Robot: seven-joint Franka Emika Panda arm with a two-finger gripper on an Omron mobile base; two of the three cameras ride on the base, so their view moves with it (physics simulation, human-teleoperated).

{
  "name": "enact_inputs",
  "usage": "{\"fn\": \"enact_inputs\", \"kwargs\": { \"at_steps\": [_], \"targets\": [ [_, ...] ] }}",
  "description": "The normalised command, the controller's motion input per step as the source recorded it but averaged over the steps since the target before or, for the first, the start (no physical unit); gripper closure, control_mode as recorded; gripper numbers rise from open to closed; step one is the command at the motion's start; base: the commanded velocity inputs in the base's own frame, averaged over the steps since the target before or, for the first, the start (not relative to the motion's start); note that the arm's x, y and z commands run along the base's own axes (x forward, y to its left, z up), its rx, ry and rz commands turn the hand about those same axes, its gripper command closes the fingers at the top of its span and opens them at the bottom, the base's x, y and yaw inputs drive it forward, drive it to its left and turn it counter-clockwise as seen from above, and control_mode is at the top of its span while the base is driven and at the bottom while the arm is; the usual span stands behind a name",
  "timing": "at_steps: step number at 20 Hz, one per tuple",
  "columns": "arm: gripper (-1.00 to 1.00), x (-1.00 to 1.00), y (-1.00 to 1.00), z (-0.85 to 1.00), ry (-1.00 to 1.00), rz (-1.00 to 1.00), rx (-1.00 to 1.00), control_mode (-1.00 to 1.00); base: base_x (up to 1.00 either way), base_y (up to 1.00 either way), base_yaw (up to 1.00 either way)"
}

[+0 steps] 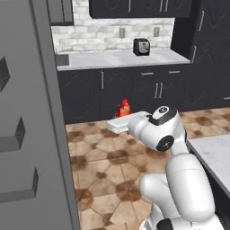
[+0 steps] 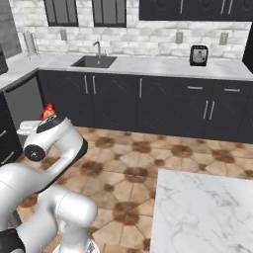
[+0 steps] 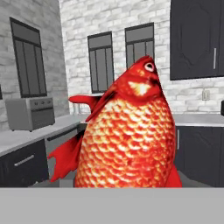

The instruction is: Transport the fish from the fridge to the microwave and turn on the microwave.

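Above the floor: the small red-orange scaly fish (image 1: 123, 108) is held up in the air at the tip of the white arm, over the brown tiled floor (image 1: 103, 170), in front of the dark panelled lower cabinets (image 1: 117, 92).
End effector: the white hand (image 1: 122, 123) carries the fish, which stands upright with the head up; in the hand view the fish (image 3: 127, 135) is very close to the camera. The fingertips themselves are hidden, so the closed grip is a judgement from the fish staying in the air.
Fridge: the tall grey panel (image 1: 27, 134) at the left edge of the left base view is probably the fridge side or its door; the fish is already outside of it.
Progress: the taking out seems done, and the carrying is in course. Placing the fish in the microwave, closing it and starting it are left.
Microwave: it cannot be identified with certainty; a grey box-like appliance (image 3: 30, 113) stands on the pale table at the left of the hand view, too unclear to name.
Containers: the steel sink (image 2: 94, 61) is set into the light grey table (image 2: 148, 65); its inside cannot be seen well. A small black toaster (image 2: 198, 55) stands on the same table, well apart from the fish.
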Motion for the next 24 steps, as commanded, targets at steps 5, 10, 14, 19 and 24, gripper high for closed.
{"fn": "enact_inputs", "kwargs": {
  "at_steps": [5,10,14,19,24],
  "targets": [
    [1.00,0.00,0.00,0.00,0.00,0.00,0.00,1.00,0.73,-0.21,0.00],
    [1.00,0.00,0.00,0.00,0.00,0.00,0.00,1.00,0.73,-0.19,0.00],
    [1.00,0.00,0.00,0.00,0.00,0.00,0.00,1.00,0.73,-0.34,-0.06],
    [1.00,0.00,0.00,0.00,0.00,0.00,0.00,1.00,0.70,-0.33,-0.17],
    [1.00,0.00,0.00,0.00,0.00,0.00,0.00,1.00,0.67,-0.27,-0.26]
  ]
}}
